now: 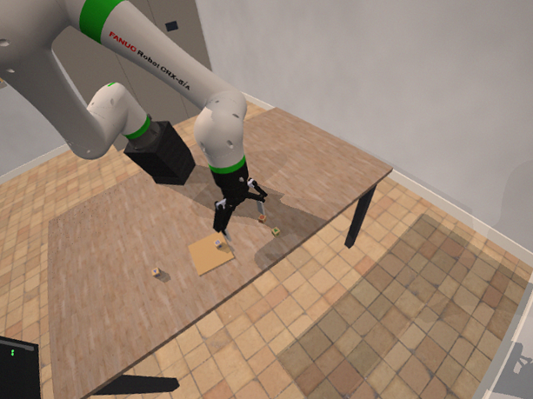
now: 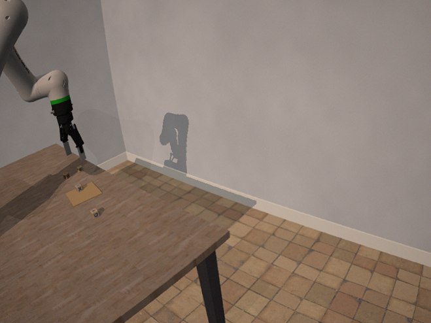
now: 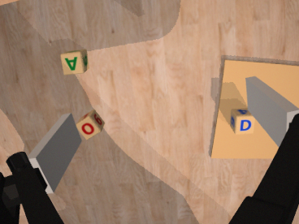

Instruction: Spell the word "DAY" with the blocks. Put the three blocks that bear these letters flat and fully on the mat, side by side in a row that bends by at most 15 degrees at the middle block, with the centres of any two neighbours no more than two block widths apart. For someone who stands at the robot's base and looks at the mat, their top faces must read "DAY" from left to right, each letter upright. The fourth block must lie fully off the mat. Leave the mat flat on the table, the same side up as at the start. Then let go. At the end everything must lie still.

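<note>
I have the gripper (image 1: 244,221) (image 2: 75,155) (image 3: 158,111) up over the brown, streaky wood table (image 1: 116,304) (image 2: 101,282) (image 3: 162,122), with its fingers spread wide and nothing in them. The pale wood cube with a blue D (image 1: 217,243) (image 2: 78,187) (image 3: 243,122) sits on the thin, flat, tan mat (image 1: 206,261) (image 2: 86,196) (image 3: 225,142). The wood cube with a green A (image 1: 275,231) (image 2: 79,169) (image 3: 74,62) is off the mat. The wood cube with a red O (image 1: 261,218) (image 2: 66,176) (image 3: 90,124) is off it too, near the A. The last small wood cube (image 1: 156,271) (image 2: 94,213) sits past the mat's other side; I think its top is the Y, but it is tiny to me.

I think A comes next. If I go down crooked, a wide finger could bump the O or tip the A. In the wrist view the A is upside down next to the D, so with no big turn it would read wrong. Coming in low by the D could knock it or drag the mat. The cubes have flat sides and sharp-looking edges, so a corner pinch could twist one. The gray finger pads look flat and smooth, so a loose pinch may slip.
</note>
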### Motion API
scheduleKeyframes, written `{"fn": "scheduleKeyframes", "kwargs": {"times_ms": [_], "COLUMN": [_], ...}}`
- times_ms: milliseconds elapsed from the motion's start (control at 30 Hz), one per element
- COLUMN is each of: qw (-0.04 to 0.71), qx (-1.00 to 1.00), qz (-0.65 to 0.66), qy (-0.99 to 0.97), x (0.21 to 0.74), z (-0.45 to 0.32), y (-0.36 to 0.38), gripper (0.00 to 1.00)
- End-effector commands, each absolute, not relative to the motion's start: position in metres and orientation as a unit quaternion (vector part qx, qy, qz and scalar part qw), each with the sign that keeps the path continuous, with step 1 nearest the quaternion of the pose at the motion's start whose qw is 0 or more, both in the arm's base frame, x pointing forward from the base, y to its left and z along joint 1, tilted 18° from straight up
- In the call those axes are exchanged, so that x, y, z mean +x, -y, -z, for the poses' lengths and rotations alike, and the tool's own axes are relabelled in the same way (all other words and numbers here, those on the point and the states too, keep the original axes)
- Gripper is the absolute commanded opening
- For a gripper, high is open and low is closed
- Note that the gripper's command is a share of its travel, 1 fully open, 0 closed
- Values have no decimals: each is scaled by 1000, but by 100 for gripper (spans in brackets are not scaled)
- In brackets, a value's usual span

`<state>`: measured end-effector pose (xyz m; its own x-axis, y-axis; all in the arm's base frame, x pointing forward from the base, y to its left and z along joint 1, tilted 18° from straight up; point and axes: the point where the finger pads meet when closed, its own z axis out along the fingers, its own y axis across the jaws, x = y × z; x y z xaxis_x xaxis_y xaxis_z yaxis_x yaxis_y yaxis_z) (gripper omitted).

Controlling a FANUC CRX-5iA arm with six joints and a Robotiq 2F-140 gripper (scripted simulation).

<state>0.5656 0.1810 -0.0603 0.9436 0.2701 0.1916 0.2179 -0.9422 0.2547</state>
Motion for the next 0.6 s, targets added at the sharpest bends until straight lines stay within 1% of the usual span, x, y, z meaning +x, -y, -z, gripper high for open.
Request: {"fn": "scheduleKeyframes", "kwargs": {"times_ms": [0,333,400,433,567], "qw": [120,134,134,137,141], "qx": [969,926,926,909,886], "qz": [-98,-77,-77,-71,-63], "qy": [-192,-344,-344,-386,-437], "x": [569,575,575,576,578], "z": [62,66,66,67,69], "y": [-190,-212,-212,-218,-225], "gripper": [100,100,100,100,100]}}
